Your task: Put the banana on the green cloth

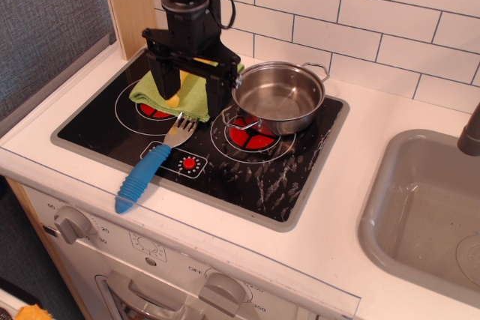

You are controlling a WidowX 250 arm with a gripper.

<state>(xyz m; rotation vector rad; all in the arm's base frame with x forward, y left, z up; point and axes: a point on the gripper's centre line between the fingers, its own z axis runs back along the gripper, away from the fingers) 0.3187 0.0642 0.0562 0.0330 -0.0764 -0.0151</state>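
Blue-handled fork (pixel 150 166) lies nearest on the black hob (pixel 247 177), tines just short of the green cloth (pixel 191 95). Banana (pixel 175 98) sits on the cloth, mostly hidden behind the gripper (pixel 190 89), whose fingers stand wide, in front of it. Risk: a finger snags cloth or banana on lift-off and drags it off; steel pan (pixel 278 97) sits just beside

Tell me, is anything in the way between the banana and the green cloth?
Nothing visible is. The banana already lies on the green cloth, though the open gripper in front hides most of it. The steel pan and the fork sit off to the sides of the cloth.
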